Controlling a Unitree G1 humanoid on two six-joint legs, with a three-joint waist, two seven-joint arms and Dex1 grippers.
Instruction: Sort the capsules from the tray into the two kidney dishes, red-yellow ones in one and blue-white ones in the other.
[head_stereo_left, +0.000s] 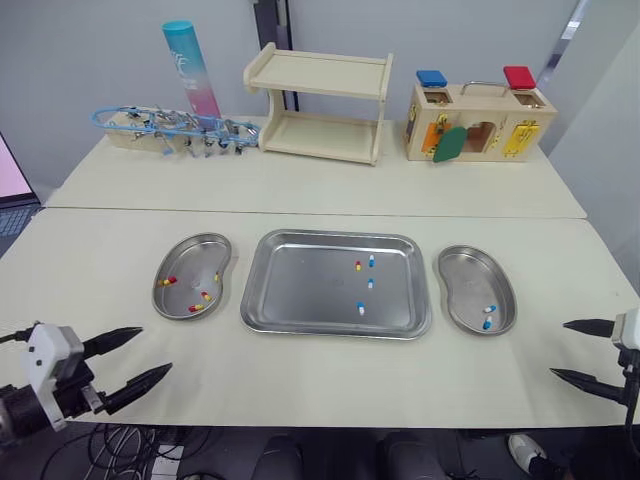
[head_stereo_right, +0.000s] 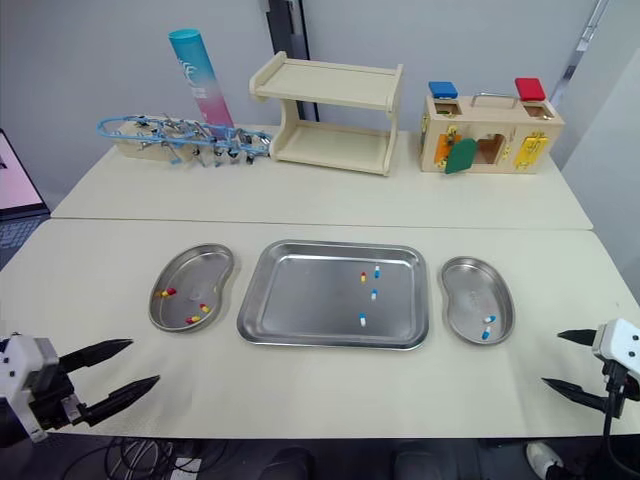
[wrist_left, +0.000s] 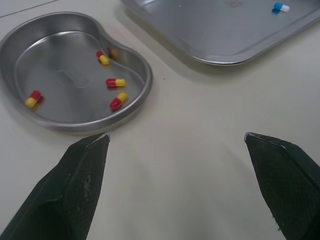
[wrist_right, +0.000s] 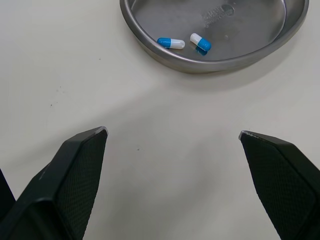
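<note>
L pincer (head_stereo_left: 155, 349) & R pincer (head_stereo_left: 558, 349): black pointed fingers (wrist_left: 75, 190) (textured), white housings (head_stereo_left: 48, 352).

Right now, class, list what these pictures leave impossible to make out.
Print on the tall teal-and-pink tube: too small, head views.
Stamped mark in the right steel kidney dish: blurred, right wrist view.
Rectangular steel tray: cut off by left wrist view's edge.
Blue-and-metal tangle at the back: too small to identify.

Bright even indoor light, soft faint shadows, mild sheen on tray (head_stereo_left: 300, 290)
</note>
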